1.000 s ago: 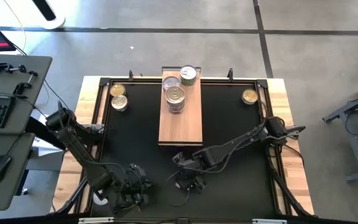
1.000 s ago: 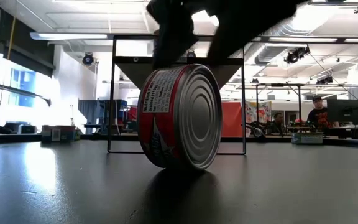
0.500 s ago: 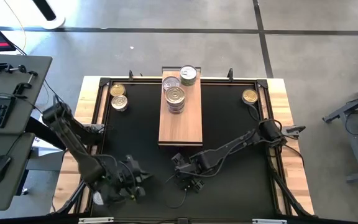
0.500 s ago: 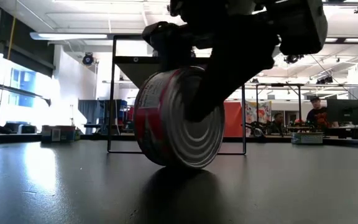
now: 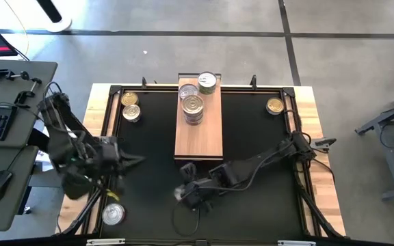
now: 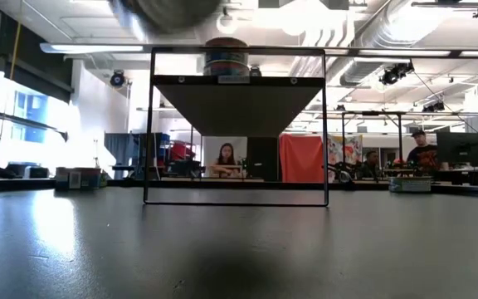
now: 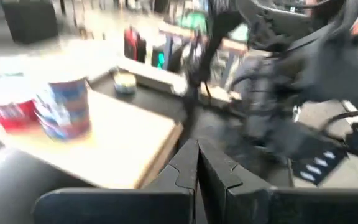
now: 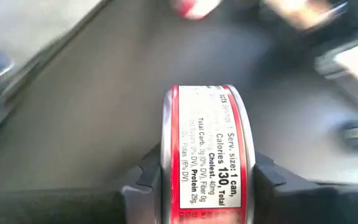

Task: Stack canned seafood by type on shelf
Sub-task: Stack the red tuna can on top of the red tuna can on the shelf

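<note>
On the shelf (image 5: pixel 198 133), stacked tins (image 5: pixel 193 108) stand beyond the right gripper (image 5: pixel 185 194).

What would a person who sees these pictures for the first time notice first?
Probably the red-labelled can, clamped on edge between the right gripper's fingers near the mat's front. Next, the wooden shelf at the back centre of the black mat, carrying a stack of cans. The left gripper is shut and points toward the shelf from the left side.

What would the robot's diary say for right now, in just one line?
right gripper: fingers shut on red can, off the mat | left gripper: shut, empty, by left edge | shelf: one stack
</note>
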